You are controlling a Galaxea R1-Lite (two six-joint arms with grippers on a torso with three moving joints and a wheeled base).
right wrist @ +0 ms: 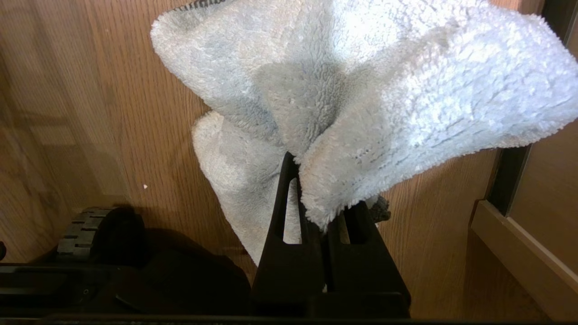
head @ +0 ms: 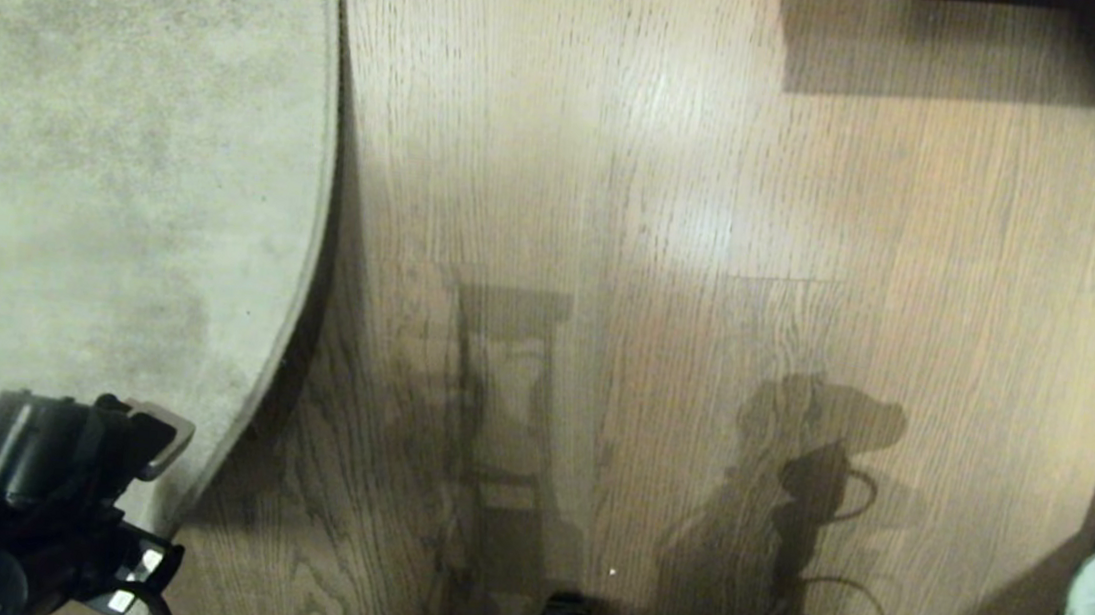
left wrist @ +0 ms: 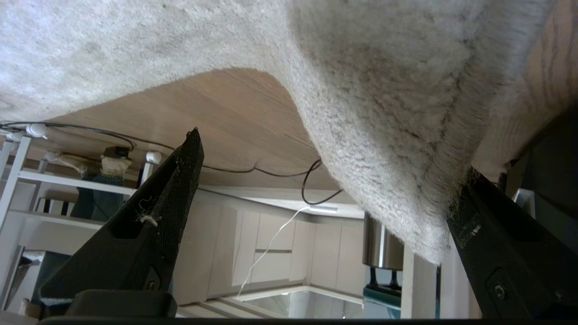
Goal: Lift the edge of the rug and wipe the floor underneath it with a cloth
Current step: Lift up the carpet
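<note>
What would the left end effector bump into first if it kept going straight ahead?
Most likely the rug edge: it hangs between the open fingers of the left end effector, touching one of them. Depth is hard to judge.

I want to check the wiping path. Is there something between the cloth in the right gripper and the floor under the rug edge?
Yes, the rug edge itself. It lies flat on the floor along most of its length; the corner by the open left gripper is raised. The cloth hangs in the shut right gripper.
</note>
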